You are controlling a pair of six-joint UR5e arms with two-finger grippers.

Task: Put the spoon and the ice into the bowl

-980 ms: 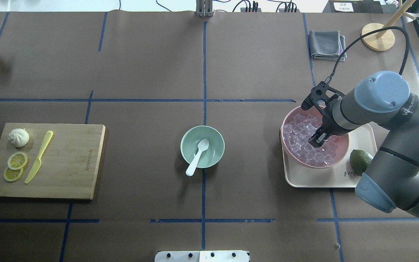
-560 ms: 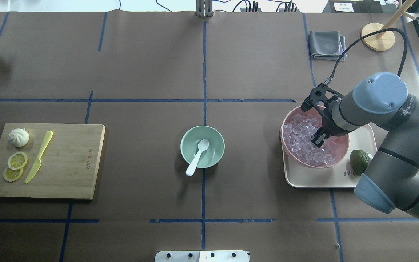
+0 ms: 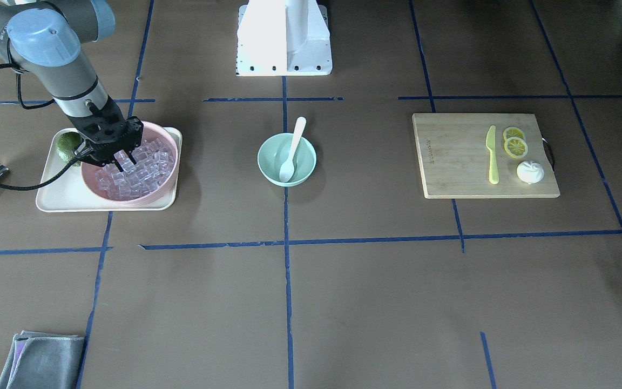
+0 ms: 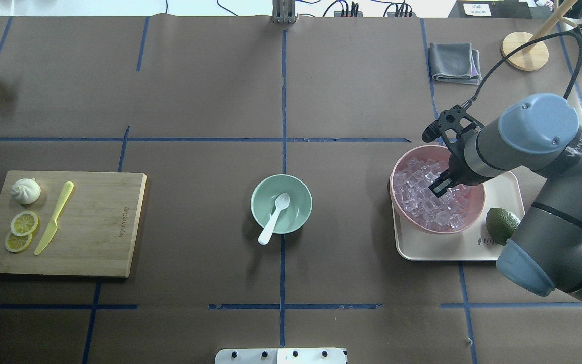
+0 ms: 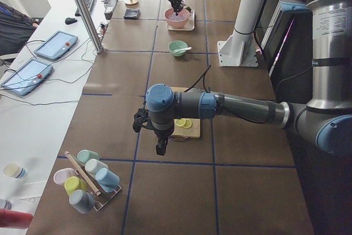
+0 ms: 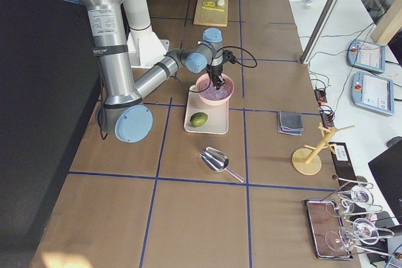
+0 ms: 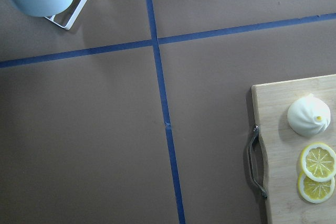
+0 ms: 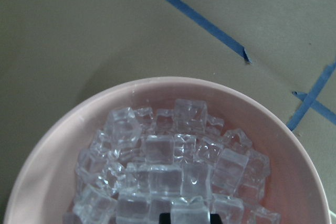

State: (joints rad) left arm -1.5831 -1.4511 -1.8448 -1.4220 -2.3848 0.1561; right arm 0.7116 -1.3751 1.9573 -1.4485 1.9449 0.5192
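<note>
The right arm (image 4: 533, 131) reaches down over a pink bowl (image 4: 475, 202) heaped with ice (image 4: 417, 194). Its jaws are drawn narrow around a single cube (image 8: 190, 212), seen at the bottom edge of the wrist view. Whether that cube is clear of the heap cannot be told. The pink bowl sits on a cream tray (image 4: 437, 248) on the robot's right, with an avocado (image 4: 500, 222) beside it on the same tray.

In the middle of the surface (image 4: 195, 101), well apart from the tray, the mint bowl (image 4: 301, 194) stands on a blue tape line. The spoon (image 4: 274, 218) lies in it, scoop inside. Its handle leans on the rim nearest the robot, with the tip poking out past it.

On the robot's left, a cutting board (image 4: 99, 227) carries a yellow-green knife (image 4: 54, 218), two lemon slices (image 4: 23, 222) and a white bun (image 4: 26, 191). The left arm (image 5: 242, 105) hangs above the surface between that board and a rack of cups (image 5: 88, 177). Its jaws show only in the side view, so whether they are wide or closed cannot be told.
</note>
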